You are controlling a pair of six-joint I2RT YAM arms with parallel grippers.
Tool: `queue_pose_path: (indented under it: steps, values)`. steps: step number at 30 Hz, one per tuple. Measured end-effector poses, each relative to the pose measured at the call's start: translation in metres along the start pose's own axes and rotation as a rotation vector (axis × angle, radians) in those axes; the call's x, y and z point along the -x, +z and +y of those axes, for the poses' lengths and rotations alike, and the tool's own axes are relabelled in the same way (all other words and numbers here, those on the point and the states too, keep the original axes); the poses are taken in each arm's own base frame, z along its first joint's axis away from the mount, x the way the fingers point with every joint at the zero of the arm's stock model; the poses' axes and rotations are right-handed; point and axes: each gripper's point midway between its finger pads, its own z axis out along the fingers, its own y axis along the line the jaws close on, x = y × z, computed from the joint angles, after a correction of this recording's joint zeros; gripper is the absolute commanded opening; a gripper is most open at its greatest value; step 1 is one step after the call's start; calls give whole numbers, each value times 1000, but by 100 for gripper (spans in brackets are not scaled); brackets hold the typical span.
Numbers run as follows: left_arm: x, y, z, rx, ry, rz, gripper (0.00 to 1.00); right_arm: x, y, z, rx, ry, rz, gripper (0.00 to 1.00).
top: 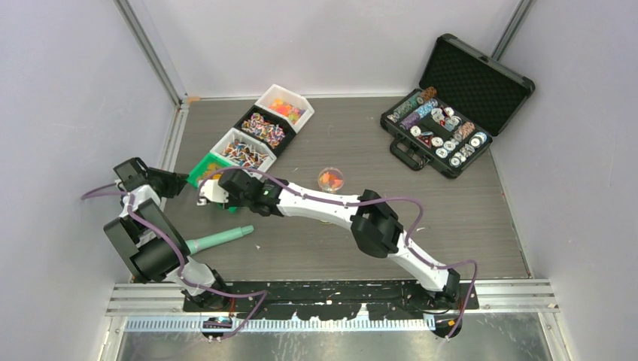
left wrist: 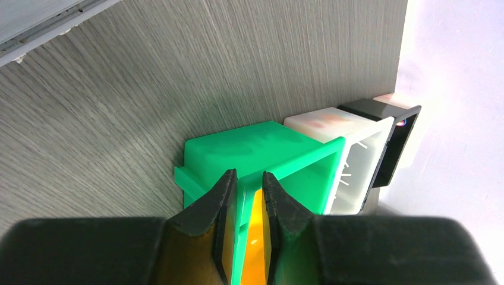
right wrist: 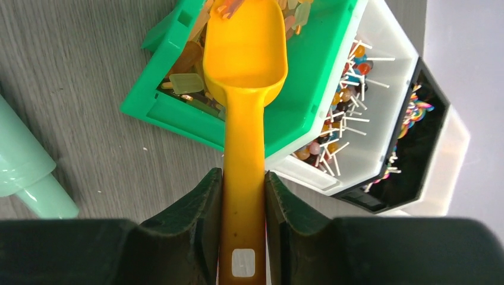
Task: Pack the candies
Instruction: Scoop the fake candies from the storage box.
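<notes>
Right end effector (right wrist: 243, 178) grips scoop (right wrist: 245, 59) over green bin (right wrist: 178, 122), left end effector (left wrist: 249, 181) its wall; funnel (top: 222, 238) nearby.

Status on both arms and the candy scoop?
Left gripper clamped on green bin wall. Right gripper holds orange scoop, a few candies in bowl, over candies. Nothing blocking.

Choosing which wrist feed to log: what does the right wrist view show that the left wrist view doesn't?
Only right wrist: the right pincer shut on the scoop, its bowl over the green bin; candies inside that bin; lollipops in the white bin; a mint tool on the table.
Only left wrist: the left pincer closed on the green bin's wall, and the bins' outer sides.
Both: the green bin, white bin and black bin, in a row on the table.
</notes>
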Motion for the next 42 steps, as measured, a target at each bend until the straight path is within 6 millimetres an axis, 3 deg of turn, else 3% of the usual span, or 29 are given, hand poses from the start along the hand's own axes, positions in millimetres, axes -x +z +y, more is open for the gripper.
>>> queue_pose_path:
  steps: [11, 21, 30, 42]
  values:
    - [0, 0, 0, 1, -16, 1, 20, -12, 5, -2, 39, 264, -76, 0]
    - [0, 0, 0, -1, -28, 5, 20, -6, 10, -1, 56, 421, -131, 0]
    - [1, 0, 0, -2, -28, 4, 20, -22, 13, 10, 22, 508, -160, 0]
    - [1, -1, 0, 0, -29, 6, 26, -34, 18, 6, 5, 676, -242, 0]
